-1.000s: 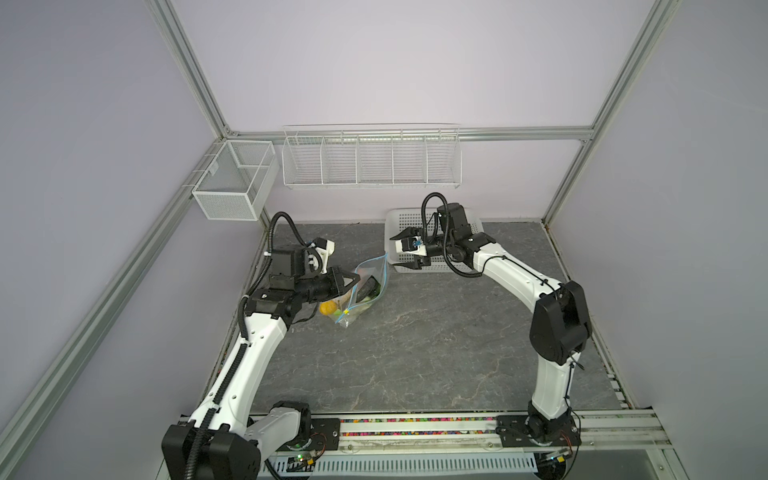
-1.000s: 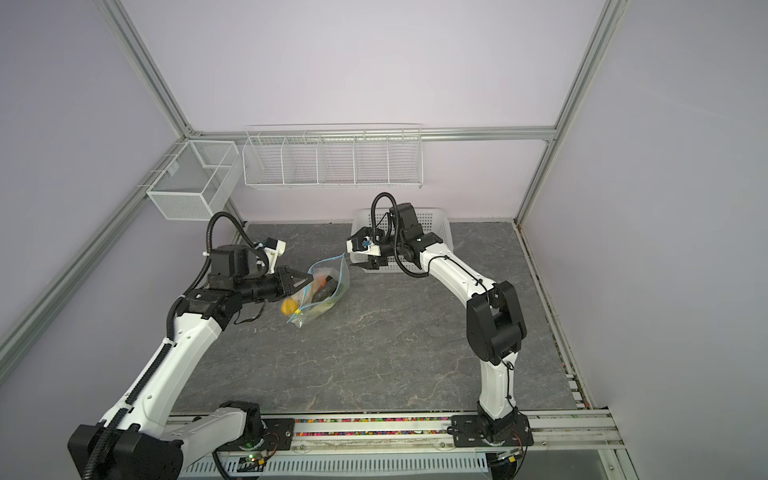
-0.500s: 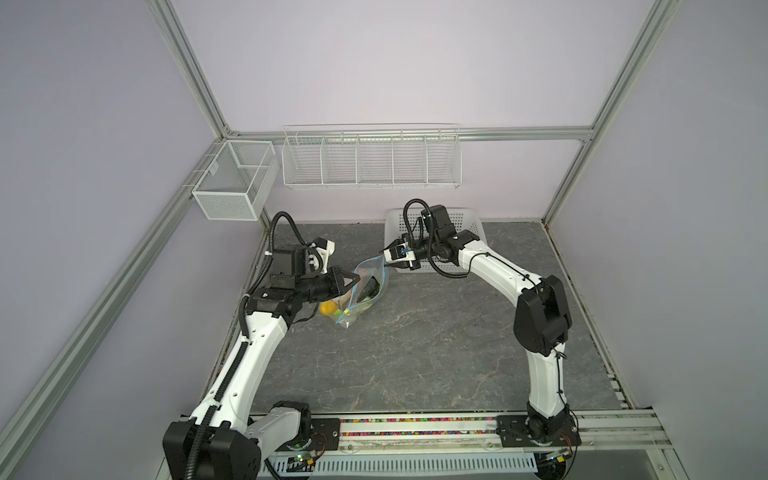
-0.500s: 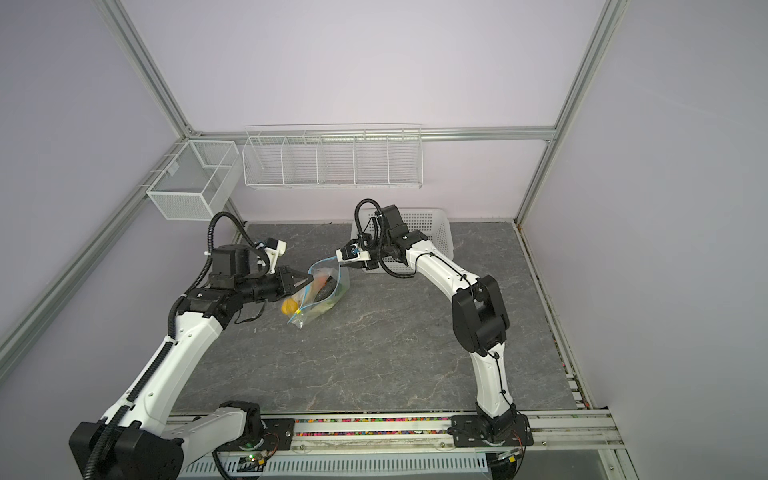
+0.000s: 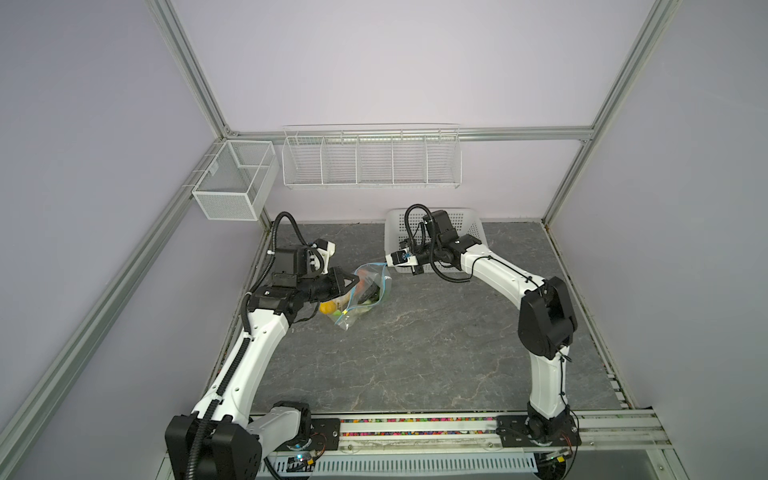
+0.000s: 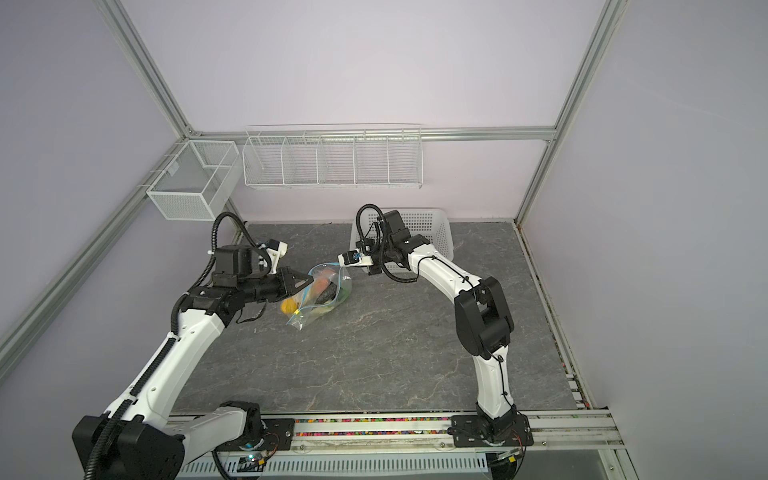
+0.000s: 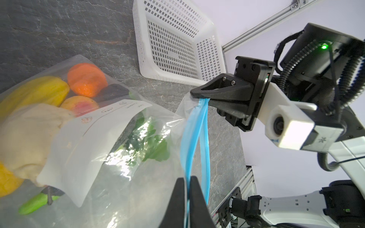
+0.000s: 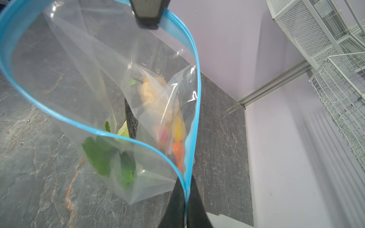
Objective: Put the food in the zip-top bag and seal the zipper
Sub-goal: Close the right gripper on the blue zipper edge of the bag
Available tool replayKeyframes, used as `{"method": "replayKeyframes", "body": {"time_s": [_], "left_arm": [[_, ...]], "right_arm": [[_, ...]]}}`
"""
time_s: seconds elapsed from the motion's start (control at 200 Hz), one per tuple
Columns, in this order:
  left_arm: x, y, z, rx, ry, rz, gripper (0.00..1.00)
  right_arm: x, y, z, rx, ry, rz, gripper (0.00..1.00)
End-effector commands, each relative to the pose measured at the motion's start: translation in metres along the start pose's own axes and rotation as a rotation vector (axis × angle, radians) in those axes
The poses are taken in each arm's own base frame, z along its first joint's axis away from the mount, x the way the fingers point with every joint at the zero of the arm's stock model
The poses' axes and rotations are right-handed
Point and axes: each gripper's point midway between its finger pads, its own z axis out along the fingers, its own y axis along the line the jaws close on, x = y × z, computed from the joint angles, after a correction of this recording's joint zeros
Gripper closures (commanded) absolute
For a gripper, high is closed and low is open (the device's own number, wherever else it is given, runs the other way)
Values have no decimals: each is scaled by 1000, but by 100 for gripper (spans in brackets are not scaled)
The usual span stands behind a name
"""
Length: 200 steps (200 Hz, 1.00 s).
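status: zip-top bag (image 5: 368,291) is left of centre on the grey tabletop (image 5: 415,353), strung between our two arms. its lower corner looks to rest on the surface, mouth end lifted. white perforated basket (image 5: 471,226) stands at the back behind the right arm's wrist, apart from the bag.

left gripper (image 7: 186,182): fingers pinched together on the zipper (image 7: 194,138) at one end of the mouth, blue strip sandwiched between them with barely a gap. right gripper (image 8: 186,190): clamped tight on the other end of the same strip. the left wrist view shows its black tips biting the blue edge too.

mouth is not sealed. in the right wrist view we see the two blue strips bowed apart into a wide loop between the two pinch points.

food (image 8: 177,126) is inside the bag: orange piece (image 7: 87,79), yellow piece (image 7: 37,91), pale cabbage-like lump (image 7: 25,136), dark piece (image 7: 113,91), greens (image 7: 154,148). white label patch (image 7: 88,146) faces the left wrist camera.
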Motion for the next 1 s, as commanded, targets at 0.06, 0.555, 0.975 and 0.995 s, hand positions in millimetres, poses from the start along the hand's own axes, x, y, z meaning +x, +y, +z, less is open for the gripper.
{"method": "replayKeyframes", "body": {"time_s": [0.06,0.555,0.975,0.995], "left_arm": [[-4,-8,-20,-42,-32,73,45],[18,9,-55,-214,-77,198,3],[33,20,-59,-368,-97,358,22],[33,21,-58,-371,-96,362,22]], "right_arm": [[-19,2,-15,11,19,47,93],[-8,-23,-39,64,92,209,93],[6,-39,-49,95,82,248,93],[6,-39,-49,97,83,248,93]]}}
